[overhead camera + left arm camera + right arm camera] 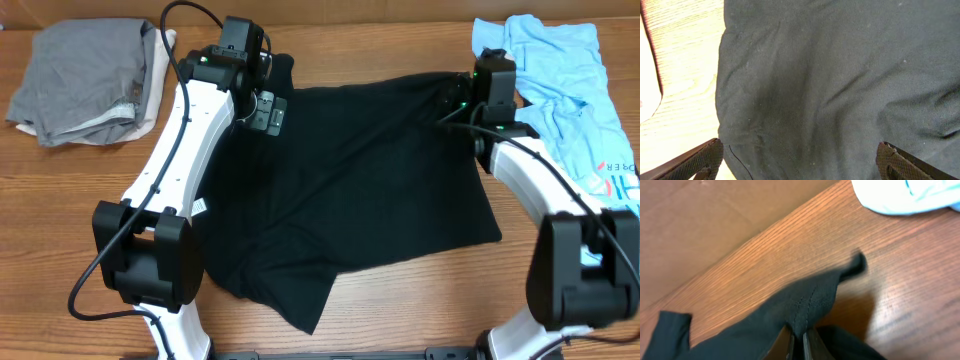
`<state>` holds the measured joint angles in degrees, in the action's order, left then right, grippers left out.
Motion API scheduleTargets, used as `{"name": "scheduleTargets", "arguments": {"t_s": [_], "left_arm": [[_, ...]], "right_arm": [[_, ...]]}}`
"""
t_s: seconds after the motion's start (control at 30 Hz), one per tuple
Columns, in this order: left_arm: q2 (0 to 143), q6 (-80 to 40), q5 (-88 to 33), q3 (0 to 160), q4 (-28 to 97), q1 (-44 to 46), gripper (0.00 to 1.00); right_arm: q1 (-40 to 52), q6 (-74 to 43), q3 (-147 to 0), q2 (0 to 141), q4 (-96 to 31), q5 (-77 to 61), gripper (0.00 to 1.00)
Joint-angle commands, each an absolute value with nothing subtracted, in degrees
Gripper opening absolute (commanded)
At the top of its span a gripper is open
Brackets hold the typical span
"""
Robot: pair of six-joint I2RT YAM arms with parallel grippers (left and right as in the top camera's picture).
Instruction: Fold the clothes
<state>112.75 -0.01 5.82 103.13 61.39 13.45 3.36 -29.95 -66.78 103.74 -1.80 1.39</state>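
Table: brown wood-grain table [380,40] carried all the garments and both arms.
Black shirt: large plain black cotton T-shirt [360,190] lay spread and wrinkled across the table's middle, between the two arms, with its near-left corner folded over.
Left arm: white left arm [175,150] rose from its black base at the near-left, angled up to the shirt's far-left edge, wrist tipped down over the cloth.
Right arm: white right arm [530,180] curved from the near-right base up to the shirt's far-right corner.
Blue garment: crumpled light-blue cloth garment [565,80] sat at the far right, just beside the right wrist.
Grey garment: folded grey cloth garment [85,75] lay at the far left on an off-white cloth [150,95], apart from the black shirt.
Left gripper: left gripper [800,157] was spread wide above the black fabric, gripping nothing.
Right gripper: right gripper [799,342] was pressed together, pinching a stitched edge of the black shirt, the tip blurred.
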Motion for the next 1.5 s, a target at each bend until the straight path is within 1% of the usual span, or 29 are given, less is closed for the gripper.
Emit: {"name": "scheduleTargets", "arguments": {"t_s": [0.0, 0.2, 0.27, 0.3, 0.33, 0.37, 0.4, 0.47, 0.53, 0.63, 0.67, 0.87, 1.1, 1.27, 1.33, 1.47], "left_arm": [[113.36, -0.01, 4.32, 103.98, 61.08, 13.26, 1.0], [113.36, 0.05, 3.36, 103.98, 61.08, 13.23, 1.0], [113.36, 0.03, 3.36, 103.98, 61.04, 13.23, 1.0], [113.36, 0.03, 3.33, 103.98, 60.99, 13.26, 1.0], [113.36, 0.03, 3.29, 103.98, 60.9, 13.26, 1.0], [113.36, 0.03, 3.09, 103.98, 60.73, 13.28, 0.99], [113.36, 0.01, 2.92, 103.98, 60.51, 13.28, 1.0], [113.36, 0.01, 2.9, 103.98, 59.81, 13.32, 1.0], [113.36, 0.01, 2.9, 103.98, 59.27, 13.37, 1.0], [113.36, 0.01, 2.92, 103.98, 59.09, 13.43, 1.0], [113.36, 0.01, 2.94, 103.98, 59.11, 13.43, 1.0], [114.04, 0.03, 2.9, 103.98, 58.57, 12.75, 1.0], [120.9, -0.16, -0.08, 103.98, 52.84, 10.83, 1.0], [125.8, -3.4, -1.48, 103.98, 52.95, 9.74, 1.0], [126.93, -5.65, -2.28, 103.98, 53.76, 9.39, 0.96], [128.33, -7.97, -2.85, 103.98, 54.59, 9.28, 0.95]], "right_arm": [[2.79, -29.98, -67.77, 109.06, 1.78, 5.37, 0.04], [-0.36, -30.0, -67.77, 115.04, 5.34, 7.51, 0.07], [-2.46, -30.0, -67.77, 115.7, 4.82, 7.35, 0.11], [-3.53, -29.98, -67.77, 115.7, 4.45, 6.7, 0.16], [-4.67, -29.8, -67.81, 115.57, 4.16, 5.3, 0.27], [-5.69, -28.71, -67.92, 115.35, 4.03, 2.96, 0.47], [-6.57, -27.57, -68.03, 115.18, 4.1, 0.51, 0.6], [-8.16, -25.39, -68.64, 114.98, 4.16, -4.99, 0.75], [-9.17, -24.75, -69.52, 114.98, 3.55, -8.88, 0.87], [-9.45, -22.5, -70.83, 114.98, 1.28, -12.45, 0.98], [-9.39, -22.26, -71.24, 114.96, -0.16, -12.53, 1.0], [-8.97, -22.04, -72.42, 112.12, -12.23, -12.78, 1.0], [-8.91, -22.02, -72.42, 102.0, -25.74, -14.68, 1.0], [-7.64, -22.02, -72.42, 95.5, -34.39, -13.15, 1.0], [-6.7, -22.02, -72.42, 93.69, -36.82, -12.45, 1.0], [-4.73, -22.06, -72.42, 92.25, -40.16, -12.25, 0.99]]}}
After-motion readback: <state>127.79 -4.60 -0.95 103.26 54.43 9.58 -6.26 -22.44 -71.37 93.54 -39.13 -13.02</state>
